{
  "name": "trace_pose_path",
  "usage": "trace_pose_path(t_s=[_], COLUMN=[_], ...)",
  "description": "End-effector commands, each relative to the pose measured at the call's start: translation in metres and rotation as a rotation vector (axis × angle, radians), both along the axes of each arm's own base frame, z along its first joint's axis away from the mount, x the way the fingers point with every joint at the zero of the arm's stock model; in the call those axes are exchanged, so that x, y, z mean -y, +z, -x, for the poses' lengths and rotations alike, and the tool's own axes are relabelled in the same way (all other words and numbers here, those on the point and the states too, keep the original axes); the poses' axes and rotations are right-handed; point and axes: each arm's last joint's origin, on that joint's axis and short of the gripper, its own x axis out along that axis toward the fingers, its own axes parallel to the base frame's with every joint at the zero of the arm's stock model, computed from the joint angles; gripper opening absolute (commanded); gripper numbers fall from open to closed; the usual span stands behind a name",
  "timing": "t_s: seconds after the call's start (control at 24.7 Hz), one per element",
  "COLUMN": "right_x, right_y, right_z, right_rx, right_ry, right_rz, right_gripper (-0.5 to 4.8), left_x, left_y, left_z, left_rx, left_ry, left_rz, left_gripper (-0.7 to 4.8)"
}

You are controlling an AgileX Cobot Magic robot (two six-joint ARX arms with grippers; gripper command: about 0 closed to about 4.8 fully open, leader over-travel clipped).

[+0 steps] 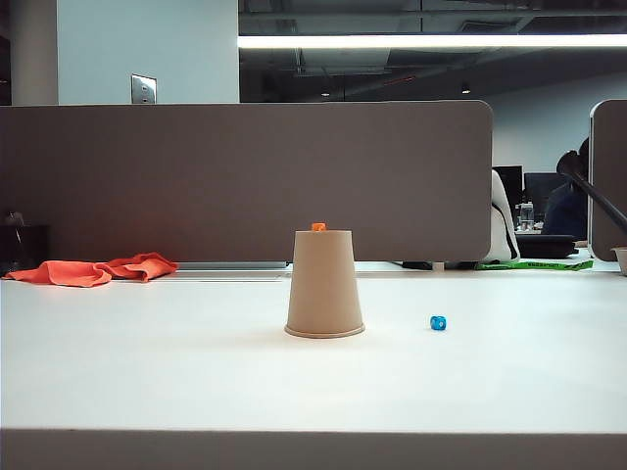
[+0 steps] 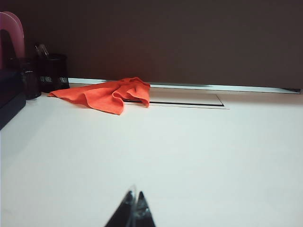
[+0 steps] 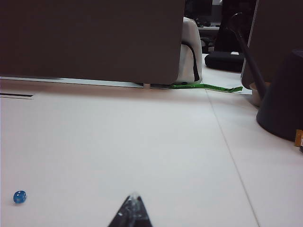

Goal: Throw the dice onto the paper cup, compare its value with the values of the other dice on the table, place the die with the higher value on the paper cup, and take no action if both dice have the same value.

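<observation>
The tan paper cup [image 1: 324, 284] stands upside down in the middle of the white table [image 1: 147, 372]. A tiny orange dice [image 1: 318, 227] rests on its upturned base. The small blue die with pale dots [image 1: 438, 322] lies on the table to the cup's right, and it shows again as the blue die [image 3: 19, 196] in the right wrist view. My left gripper [image 2: 135, 194] is shut and empty, well above bare table. My right gripper [image 3: 134, 196] is shut and empty too. Neither gripper appears in the exterior view.
An orange cloth [image 1: 93, 269] lies at the back left by the grey partition [image 1: 245, 176]; the same orange cloth [image 2: 106, 93] shows in the left wrist view beside a dark pen holder [image 2: 52, 71]. A dark rounded object [image 3: 284, 99] stands at the table's right side.
</observation>
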Motion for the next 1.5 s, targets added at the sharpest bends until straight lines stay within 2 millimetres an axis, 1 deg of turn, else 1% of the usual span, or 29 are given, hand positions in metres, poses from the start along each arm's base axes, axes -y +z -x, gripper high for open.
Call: trace_pose_path(t_s=[0.04,0.89,1.05,1.17,1.29,1.33,1.5], right_x=[0.0,0.0,0.0,-0.002,-0.003,-0.003,-0.004], right_y=[0.001,0.001,0.001,0.003,0.007,0.011,0.022], right_z=[0.0,0.0,0.0,0.001,0.002,0.005,0.01], right_rx=[0.013,0.012,0.013,0.019,-0.011,-0.058,-0.092], right_ry=[0.0,0.001,0.006,0.052,0.089,0.09,0.102], right_rz=[0.001,-0.011,-0.01,0.006,0.011,0.008,0.024], right_gripper=[-0.01,-0.01,-0.01,-0.01,-0.01,-0.01,-0.01], left_x=[0.0,0.0,0.001,0.003,0.003,0.003,0.004], left_y=[0.002,0.002,0.002,0.004,0.008,0.013,0.024], left_z=[0.0,0.0,0.0,0.001,0.002,0.003,0.006], left_rx=[0.013,0.013,0.015,0.02,0.027,0.031,0.008], left_ry=[0.0,0.0,-0.048,-0.093,-0.098,-0.097,-0.136], left_rz=[-0.002,-0.002,-0.006,-0.013,-0.013,-0.014,-0.017], left_gripper=[-0.05,-0.05,-0.06,-0.06,-0.06,-0.06,-0.06])
